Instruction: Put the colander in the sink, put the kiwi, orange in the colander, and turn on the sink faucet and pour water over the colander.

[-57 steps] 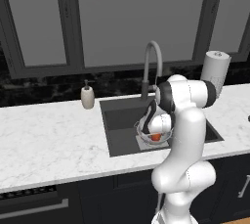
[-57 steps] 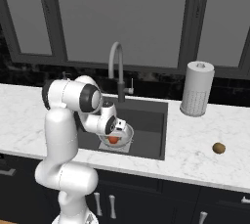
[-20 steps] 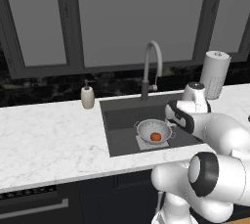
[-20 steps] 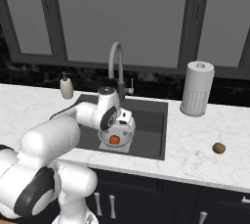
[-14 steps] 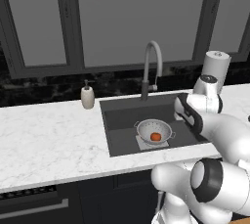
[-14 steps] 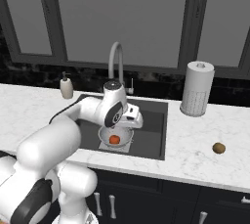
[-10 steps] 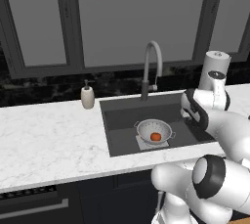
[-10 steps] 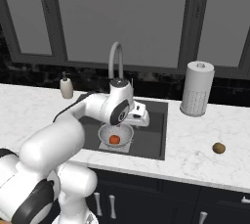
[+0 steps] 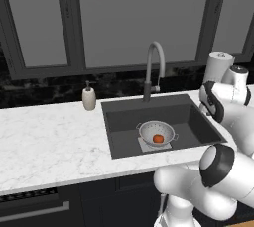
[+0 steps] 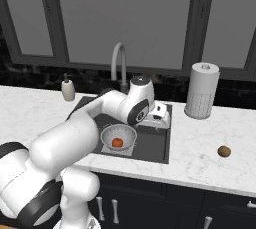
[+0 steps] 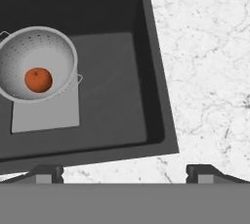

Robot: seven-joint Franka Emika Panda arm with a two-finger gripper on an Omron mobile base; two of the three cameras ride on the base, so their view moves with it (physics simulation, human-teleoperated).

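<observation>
Gripper point(image 11: 125, 171) jaws wide apart, empty, above sink point(image 11: 117, 115) right rim. Colander point(image 11: 36, 64) on sink floor, orange point(image 11: 38, 79) inside. Kiwi point(image 10: 224, 151) on counter right of sink.

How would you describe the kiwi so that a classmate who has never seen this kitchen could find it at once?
Start at the dark sink set in the white marble counter, then move right past the tall white paper towel roll. The kiwi lies alone on the counter in front of that roll, near the front edge. It is small, brown and oval, unlike the red-orange orange inside the colander.
</observation>
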